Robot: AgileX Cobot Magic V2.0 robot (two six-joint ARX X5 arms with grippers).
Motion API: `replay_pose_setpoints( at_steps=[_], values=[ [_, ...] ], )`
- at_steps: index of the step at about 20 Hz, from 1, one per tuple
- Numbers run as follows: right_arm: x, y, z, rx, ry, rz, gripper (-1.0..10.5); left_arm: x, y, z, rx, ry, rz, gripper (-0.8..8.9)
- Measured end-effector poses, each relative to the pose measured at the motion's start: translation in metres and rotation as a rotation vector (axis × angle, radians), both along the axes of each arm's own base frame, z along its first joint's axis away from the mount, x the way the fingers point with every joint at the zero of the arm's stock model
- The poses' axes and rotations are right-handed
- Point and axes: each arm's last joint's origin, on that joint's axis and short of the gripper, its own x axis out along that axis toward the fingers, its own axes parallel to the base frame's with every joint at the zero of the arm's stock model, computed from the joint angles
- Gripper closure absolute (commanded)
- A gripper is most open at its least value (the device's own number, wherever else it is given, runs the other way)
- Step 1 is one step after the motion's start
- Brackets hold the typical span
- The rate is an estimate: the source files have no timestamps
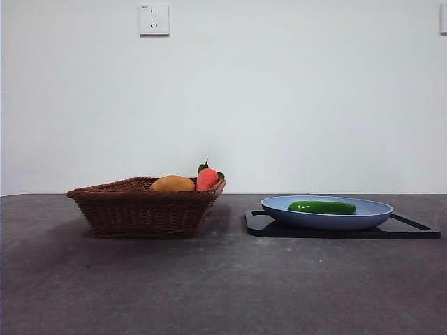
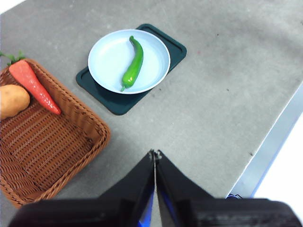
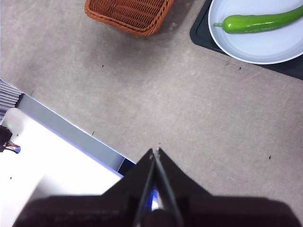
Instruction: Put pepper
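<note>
The green pepper (image 1: 322,207) lies in a light-blue plate (image 1: 377,213) on a dark tray (image 1: 419,230), right of centre on the table. It also shows in the left wrist view (image 2: 132,66) and the right wrist view (image 3: 260,21). My left gripper (image 2: 155,153) is shut and empty, high above the bare table, apart from the plate (image 2: 109,56). My right gripper (image 3: 156,151) is shut and empty, high above bare table near its edge. Neither gripper shows in the front view.
A brown wicker basket (image 1: 140,209) stands left of the plate and holds a yellow-orange item (image 1: 172,184) and a red-orange item with green leaves (image 1: 207,179). The table edge (image 2: 270,151) lies near both grippers.
</note>
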Motion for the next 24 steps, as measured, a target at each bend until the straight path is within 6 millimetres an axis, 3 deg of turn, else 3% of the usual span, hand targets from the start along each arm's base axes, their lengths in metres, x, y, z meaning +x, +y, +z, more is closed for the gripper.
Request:
replay_pose_setpoints(
  at_steps=[9,12,14,17,19,21,24],
  values=[
    [0.0,0.0,0.0,0.0,0.0,0.0,9.4,0.005,0.003,0.008,-0.021,-0.109,0.062,8.05],
    [0.0,0.0,0.0,0.0,0.0,0.0,9.4,0.007,0.032,0.034,-0.123,-0.309,0.188,8.06],
    [0.0,0.0,0.0,0.0,0.0,0.0,9.4,-0.004,0.064,0.053,-0.195,-0.437,0.281,8.06],
    [0.0,0.0,0.0,0.0,0.0,0.0,9.4,-0.024,0.104,0.067,-0.28,-0.592,0.378,8.06],
    [0.0,0.0,0.0,0.0,0.0,0.0,9.4,-0.036,0.123,0.059,-0.316,-0.705,0.439,8.05],
    [0.0,0.0,0.0,0.0,0.0,0.0,9.4,-0.047,0.137,0.038,-0.327,-0.831,0.541,8.05],
    [0.0,0.0,0.0,0.0,0.0,0.0,9.4,-0.058,0.151,-0.012,-0.325,-0.987,0.659,8.05]
  ],
)
